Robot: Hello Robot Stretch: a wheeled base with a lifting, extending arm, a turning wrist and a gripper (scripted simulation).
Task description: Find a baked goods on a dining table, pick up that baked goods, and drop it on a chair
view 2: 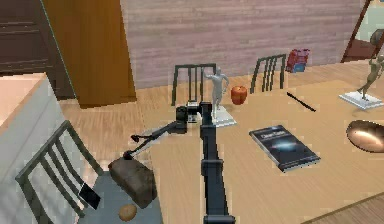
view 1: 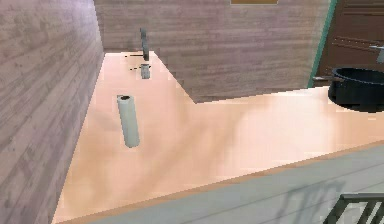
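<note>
— Gripper (view 2: 137, 140) first; where does it sit, and what has it got?
— At the far end of the dark arm (view 2: 210, 170), which reaches over the dining table (view 2: 330, 185) near its left edge in the arm side view; its thin fingers (view 2: 155, 133) point left toward that edge; a dark brown loaf-shaped lump (view 2: 132, 178) lies just below them in the picture, so I cannot tell whether it holds anything.
— Is that lump the baked goods?
— Shape and colour fit a loaf; it lies at the table's left edge, just beside the grey chair (view 2: 55, 165); whether it rests on the table or on the seat I cannot tell; a small brown round thing (view 2: 127, 212) lies near it, toward the near left corner.
— Farther out?
— A white statue (view 2: 215, 92) and a red apple (view 2: 240, 94) near the far edge; a dark book (view 2: 283, 146) mid-table; a bowl (view 2: 368, 134) at the right edge; two more chairs (view 2: 190, 80) behind the far edge; in the forward view, an upright paper roll (view 1: 127, 120) on a pale counter (view 1: 240, 135); a dark pot (view 1: 358, 86) at its right end.
</note>
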